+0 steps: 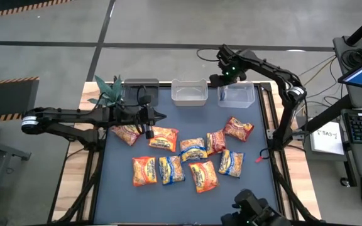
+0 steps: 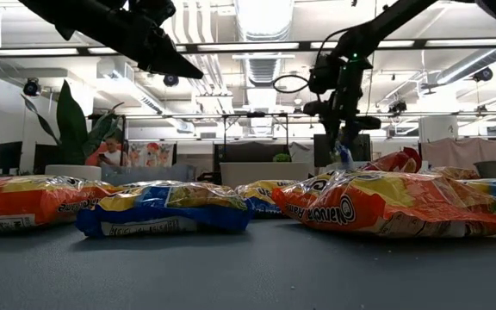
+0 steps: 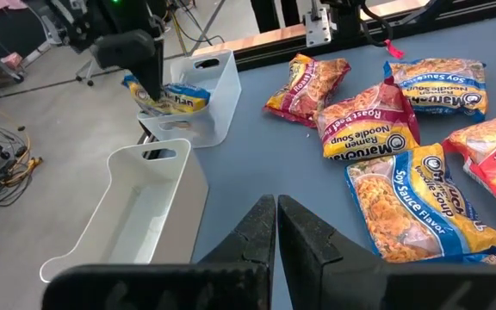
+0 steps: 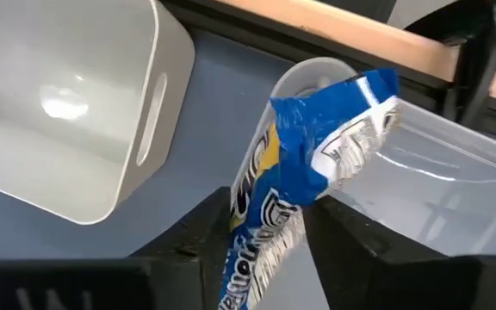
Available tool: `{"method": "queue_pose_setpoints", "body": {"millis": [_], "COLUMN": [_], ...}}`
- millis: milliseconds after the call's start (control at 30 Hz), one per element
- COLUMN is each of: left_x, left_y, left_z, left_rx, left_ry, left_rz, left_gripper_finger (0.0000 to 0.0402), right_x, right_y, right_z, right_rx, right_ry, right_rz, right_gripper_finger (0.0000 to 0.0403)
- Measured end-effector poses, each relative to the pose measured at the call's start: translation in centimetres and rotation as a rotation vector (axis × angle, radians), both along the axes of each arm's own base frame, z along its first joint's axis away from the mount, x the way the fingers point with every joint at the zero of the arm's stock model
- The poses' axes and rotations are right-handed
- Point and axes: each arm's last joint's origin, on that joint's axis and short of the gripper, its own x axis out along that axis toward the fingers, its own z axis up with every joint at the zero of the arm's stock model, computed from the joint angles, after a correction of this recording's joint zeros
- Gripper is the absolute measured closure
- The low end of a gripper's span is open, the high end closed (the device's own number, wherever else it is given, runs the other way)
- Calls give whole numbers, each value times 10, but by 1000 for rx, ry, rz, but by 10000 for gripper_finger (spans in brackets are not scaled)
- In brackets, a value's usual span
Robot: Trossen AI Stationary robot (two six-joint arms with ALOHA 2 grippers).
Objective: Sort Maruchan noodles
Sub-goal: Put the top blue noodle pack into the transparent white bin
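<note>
Right tool over the bin at one o'clock, blue-and-yellow packet between its fingers.

The right tool [image 4: 265, 232] pinched a blue-and-yellow noodle packet [image 4: 304, 164] upright above the rim of the clear bin [image 1: 237, 94]. The left tool [image 3: 276, 228], fingers closed and empty, hovered at eleven o'clock. The other Maruchan noodles [image 1: 187, 157] lay scattered across the counter [image 1: 121, 188] centre.

Glossy, crinkly plastic noodle packets [image 1: 193, 150] lie on the desk's matt dark mat [image 1: 124, 194]; the bins [image 1: 189, 91] are smooth translucent plastic.
</note>
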Motion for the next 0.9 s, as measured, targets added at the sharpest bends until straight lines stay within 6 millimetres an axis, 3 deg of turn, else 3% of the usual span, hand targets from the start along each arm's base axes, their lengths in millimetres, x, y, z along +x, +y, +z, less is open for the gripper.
{"method": "queue_pose_setpoints", "body": {"millis": [167,600,900], "left_x": [0,0,-1], "left_y": [0,0,0], "left_z": [0,0,-2], "left_rx": [0,-58,-110], "left_ry": [0,-16,-8], "left_rz": [0,23,42], "left_gripper_finger": [402,402,402], "right_x": [3,1,1], "right_y": [-3,-3,-3], "right_z": [-9,-6,-6], "right_rx": [13,-27,-29], "right_ry": [19,40,41], "right_rz": [16,93,96], "right_gripper_finger": [248,267,249]}}
